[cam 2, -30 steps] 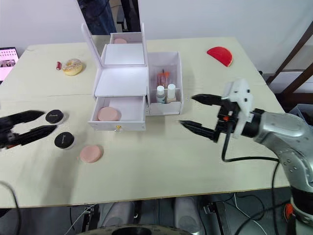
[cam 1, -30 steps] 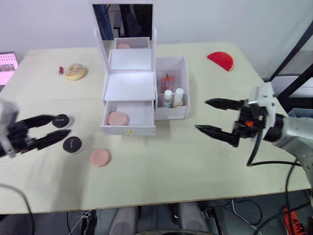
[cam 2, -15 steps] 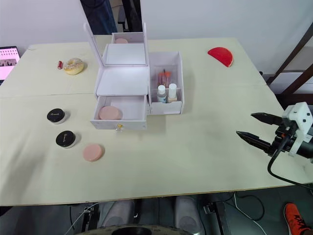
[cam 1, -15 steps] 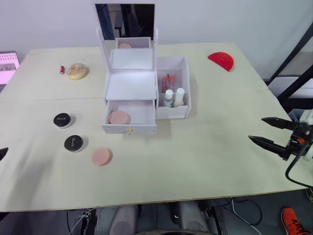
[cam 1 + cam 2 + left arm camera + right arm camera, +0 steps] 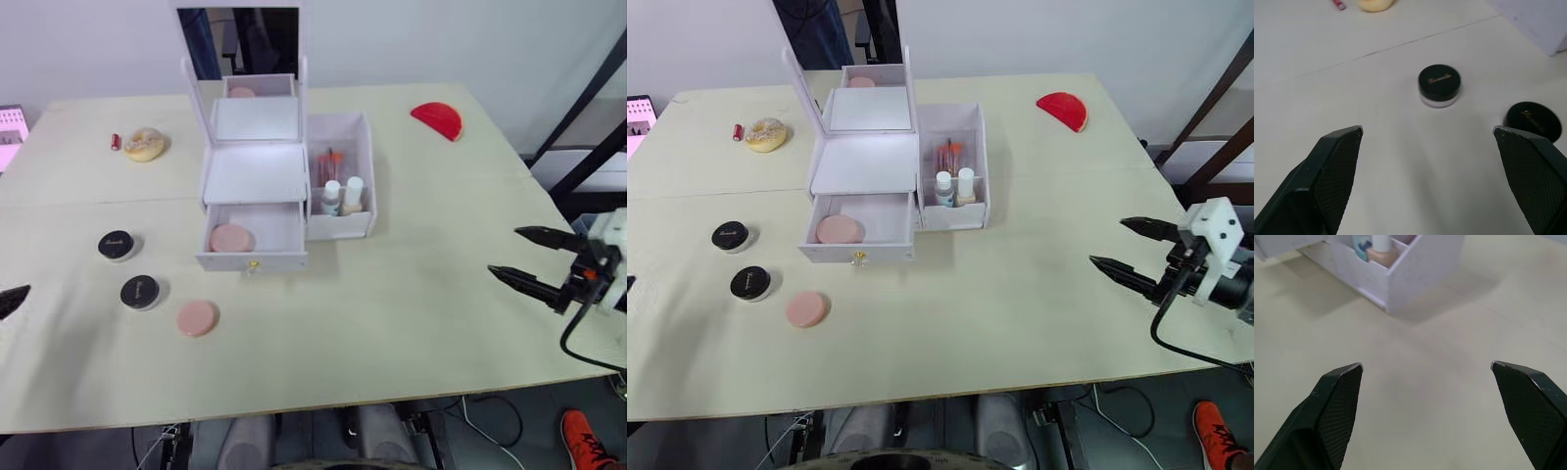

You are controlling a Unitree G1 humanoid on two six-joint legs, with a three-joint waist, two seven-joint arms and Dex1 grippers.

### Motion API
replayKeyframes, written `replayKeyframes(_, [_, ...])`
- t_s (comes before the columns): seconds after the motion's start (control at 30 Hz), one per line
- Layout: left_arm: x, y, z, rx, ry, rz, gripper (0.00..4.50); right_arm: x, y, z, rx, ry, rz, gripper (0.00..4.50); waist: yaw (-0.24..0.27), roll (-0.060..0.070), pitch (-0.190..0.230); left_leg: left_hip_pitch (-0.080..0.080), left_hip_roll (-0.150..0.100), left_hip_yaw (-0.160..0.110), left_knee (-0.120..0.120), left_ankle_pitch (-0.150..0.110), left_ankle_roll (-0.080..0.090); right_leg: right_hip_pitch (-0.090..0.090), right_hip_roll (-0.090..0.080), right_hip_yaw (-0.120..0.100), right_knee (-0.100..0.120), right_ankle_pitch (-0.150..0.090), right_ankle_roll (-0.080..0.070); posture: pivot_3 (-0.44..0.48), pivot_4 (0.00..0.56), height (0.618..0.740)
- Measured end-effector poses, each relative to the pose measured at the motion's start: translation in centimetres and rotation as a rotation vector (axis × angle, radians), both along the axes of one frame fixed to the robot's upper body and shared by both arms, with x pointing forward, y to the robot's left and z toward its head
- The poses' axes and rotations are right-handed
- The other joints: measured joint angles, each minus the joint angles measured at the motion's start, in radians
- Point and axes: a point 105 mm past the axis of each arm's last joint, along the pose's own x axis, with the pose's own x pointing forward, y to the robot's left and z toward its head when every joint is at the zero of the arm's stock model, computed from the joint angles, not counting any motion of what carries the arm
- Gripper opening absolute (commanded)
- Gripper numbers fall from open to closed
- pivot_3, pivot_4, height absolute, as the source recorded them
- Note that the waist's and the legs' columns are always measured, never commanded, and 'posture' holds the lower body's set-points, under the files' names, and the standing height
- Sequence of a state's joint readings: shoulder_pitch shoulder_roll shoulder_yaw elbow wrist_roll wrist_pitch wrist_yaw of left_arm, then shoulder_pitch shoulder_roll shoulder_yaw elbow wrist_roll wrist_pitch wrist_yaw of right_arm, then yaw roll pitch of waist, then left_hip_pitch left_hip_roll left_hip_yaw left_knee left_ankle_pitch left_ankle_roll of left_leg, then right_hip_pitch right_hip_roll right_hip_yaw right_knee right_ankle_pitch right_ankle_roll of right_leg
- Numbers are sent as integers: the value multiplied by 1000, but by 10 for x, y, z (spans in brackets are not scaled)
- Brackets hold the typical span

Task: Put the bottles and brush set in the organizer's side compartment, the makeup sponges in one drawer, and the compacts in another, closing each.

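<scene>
Organizer (image 5: 257, 186) mid-tabletop (image 5: 411, 323), lower drawer (image 5: 253, 240) open, one pink sponge (image 5: 231, 238) inside, another (image 5: 197, 317) loose beside two black compacts (image 5: 141, 292). Bottles (image 5: 342, 196) partly hidden in side compartment. Right gripper (image 5: 527, 257) and left gripper (image 5: 1427, 132): fingers wide apart, empty.

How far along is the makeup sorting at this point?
Done: the bottles and brush set stand in the organizer's side compartment, and one makeup sponge lies in the open drawer.

In hand: nothing; both the left gripper and the right gripper are open.

Left: the second sponge, both compacts, and closing the drawers.
</scene>
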State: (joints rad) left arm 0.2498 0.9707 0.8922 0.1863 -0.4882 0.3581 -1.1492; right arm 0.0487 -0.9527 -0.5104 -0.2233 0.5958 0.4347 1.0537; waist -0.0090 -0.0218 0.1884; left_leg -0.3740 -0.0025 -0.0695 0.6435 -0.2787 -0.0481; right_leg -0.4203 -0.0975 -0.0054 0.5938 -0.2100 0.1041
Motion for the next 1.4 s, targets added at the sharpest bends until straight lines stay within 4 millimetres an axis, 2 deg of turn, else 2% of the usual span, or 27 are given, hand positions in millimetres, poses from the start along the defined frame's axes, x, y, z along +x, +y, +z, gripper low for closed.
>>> replayKeyframes(0.17, [8,-64,-9,-34,28,-202,4491,3,58,18,28,-35,189,4500,-8,0,0,0,3,3,2,0,0,0,0,1,0,1,-1,0,150,739])
replayKeyframes(0.3, [-8,-121,-41,-110,122,-323,4491,-3,101,21,50,-35,341,4500,-5,-1,0,0,2,5,1,-1,1,-2,1,2,1,3,-5,0,150,739])
replayKeyframes(0.43, [-17,-155,-48,-171,84,-288,4491,-5,118,26,49,-55,398,4500,5,-3,-1,-1,2,4,3,-2,2,-1,1,2,0,3,-5,0,150,739])
replayKeyframes(0.5, [-16,-170,-51,-180,41,-239,4491,-6,127,29,55,-69,425,4500,7,-4,-2,0,2,4,4,-2,2,1,1,2,0,3,-4,0,150,739])
replayKeyframes(0.6, [-11,-177,-60,-166,-28,-32,4491,-6,135,27,62,-51,440,4500,14,-7,-4,1,2,3,7,-2,2,2,3,2,1,1,-2,0,150,739])
replayKeyframes(0.73, [-14,-187,-71,-132,-23,96,4491,-5,141,30,69,-58,448,4500,18,-8,-5,1,2,3,7,-2,2,2,4,2,1,2,-2,0,150,739])
replayKeyframes(0.97, [-3,-204,-86,-108,13,110,4491,-5,147,29,79,-42,467,4500,22,-7,-5,0,2,2,7,-2,2,1,4,2,1,2,-3,0,150,739])
replayKeyframes(1.23, [14,-205,-100,-102,52,139,4491,-6,148,28,80,-34,460,4500,21,-7,-6,1,2,1,6,-2,2,1,5,2,2,4,-7,0,150,739])
replayKeyframes(1.4, [17,-208,-105,-104,99,137,4491,-8,148,27,76,-36,459,4500,21,-7,-6,0,2,1,6,-2,2,1,5,2,2,4,-7,0,150,739])
